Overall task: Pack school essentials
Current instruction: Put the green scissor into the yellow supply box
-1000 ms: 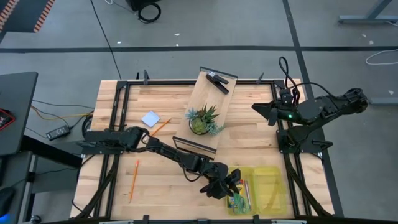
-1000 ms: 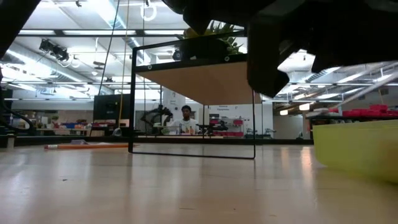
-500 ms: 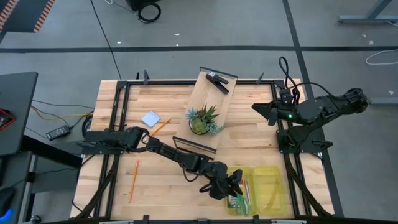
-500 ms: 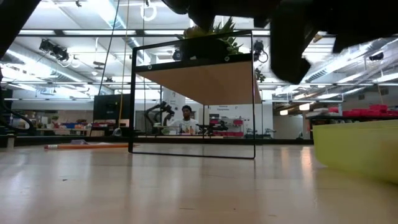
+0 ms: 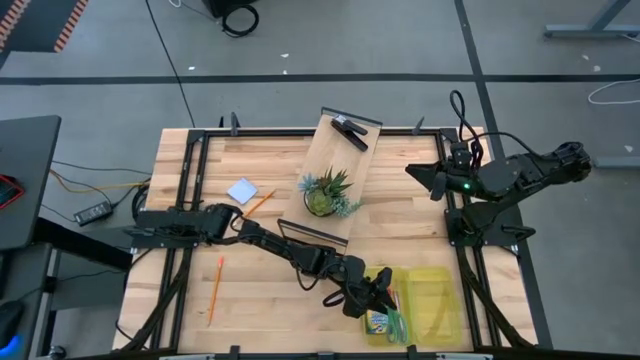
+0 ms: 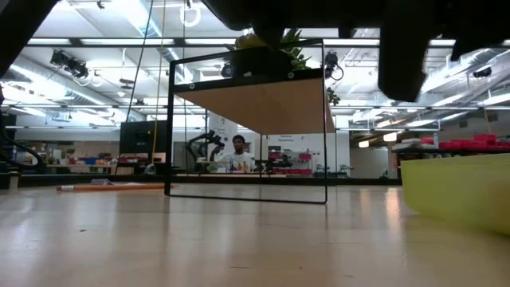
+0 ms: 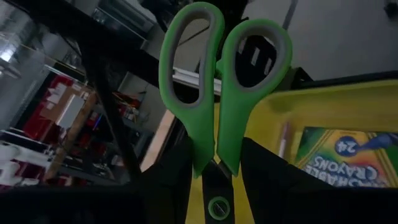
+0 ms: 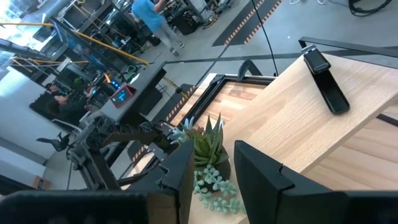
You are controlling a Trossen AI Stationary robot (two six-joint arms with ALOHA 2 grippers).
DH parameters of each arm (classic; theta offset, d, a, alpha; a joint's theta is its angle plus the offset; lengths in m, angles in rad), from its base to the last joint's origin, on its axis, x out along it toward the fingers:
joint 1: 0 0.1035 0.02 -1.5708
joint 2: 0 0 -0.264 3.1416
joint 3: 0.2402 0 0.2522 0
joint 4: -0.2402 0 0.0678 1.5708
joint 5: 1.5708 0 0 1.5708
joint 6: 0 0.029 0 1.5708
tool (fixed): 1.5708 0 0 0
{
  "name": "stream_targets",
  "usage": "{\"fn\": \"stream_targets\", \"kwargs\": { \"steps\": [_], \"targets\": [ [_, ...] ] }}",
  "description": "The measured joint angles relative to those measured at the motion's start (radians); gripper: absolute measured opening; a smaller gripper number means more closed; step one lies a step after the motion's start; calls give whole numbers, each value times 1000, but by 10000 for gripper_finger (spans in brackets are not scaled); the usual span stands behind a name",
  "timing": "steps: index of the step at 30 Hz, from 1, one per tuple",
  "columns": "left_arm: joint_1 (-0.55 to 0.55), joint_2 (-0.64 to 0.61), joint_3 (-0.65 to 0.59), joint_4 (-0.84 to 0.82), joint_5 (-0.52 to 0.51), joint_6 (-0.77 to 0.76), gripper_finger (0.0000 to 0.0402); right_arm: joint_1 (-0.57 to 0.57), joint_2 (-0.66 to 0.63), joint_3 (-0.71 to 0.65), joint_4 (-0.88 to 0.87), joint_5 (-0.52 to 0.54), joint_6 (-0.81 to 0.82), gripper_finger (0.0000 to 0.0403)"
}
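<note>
Your left end effector [image 5: 368, 297] pinches green-handled scissors [image 7: 219, 93] above yellow bin [image 5: 440, 300]; early release risks scissors landing outside bin.

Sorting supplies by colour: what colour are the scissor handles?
Bright green with grey inner rims on the scissors, clearest in the left wrist view.

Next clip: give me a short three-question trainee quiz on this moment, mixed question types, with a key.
1. True or false: the left gripper holds the green-handled scissors.
2. Which item already lies in the yellow tray? A) crayon box B) pale pad C) potted plant
3. Fill in: the right gripper waits near the table's ____ edge.

Key: 1 true; 2 A; 3 right.
</note>
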Motion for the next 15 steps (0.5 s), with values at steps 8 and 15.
{"fn": "stream_targets", "kwargs": {
  "steps": [8,15],
  "targets": [
    [-4,59,94,-7,28,-2,124,0,0,0,3,7,16,119],
    [1,154,267,-31,26,-23,123,0,1,0,6,8,31,119]
  ]
}}
